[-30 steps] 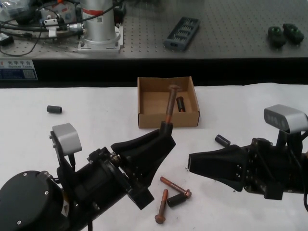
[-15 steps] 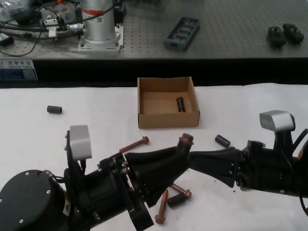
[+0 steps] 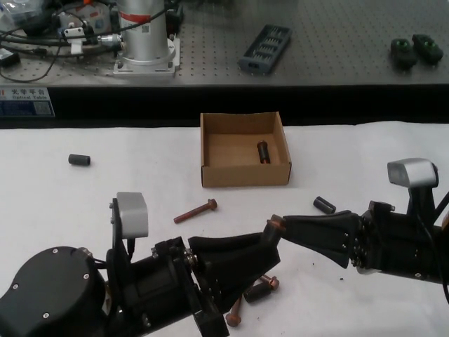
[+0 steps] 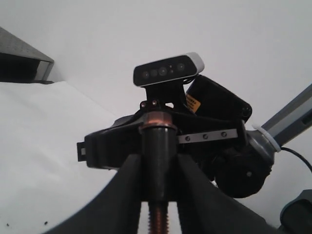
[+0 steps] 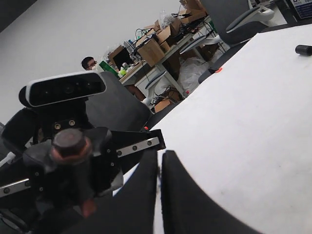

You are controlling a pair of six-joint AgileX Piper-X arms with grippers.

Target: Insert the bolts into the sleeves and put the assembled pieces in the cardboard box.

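Copper and black meet in my left gripper [image 3: 269, 237], which is clenched on a dark sleeve [image 4: 158, 161] with a bolt [image 4: 158, 127] run through it; the bolt's head stands out past my fingertips, and its thread shows at the sleeve's other end; the gripper hangs well above the white sheet [image 3: 56, 203], pointing toward three o'clock. My right gripper [image 3: 282, 225] faces it from three o'clock, its fingers pressed together with nothing between them; its tip is just beside the bolt's head, and I cannot tell whether the two touch.

At twelve o'clock from both gripper tips sits the cardboard box [image 3: 245, 174], open at the top; one assembled piece [image 3: 263, 152] lies inside, toward the box's three o'clock wall. A loose bolt [image 3: 195, 210] lies on the sheet at ten o'clock from my left gripper, between it and the box; a nearer sleeve [image 3: 323, 205] lies at two o'clock from the tips; a farther sleeve [image 3: 79, 160] lies well apart at ten o'clock. At six o'clock, partly under my left gripper, lie a spare sleeve [image 3: 256, 293] and two spare bolts [image 3: 235, 312].
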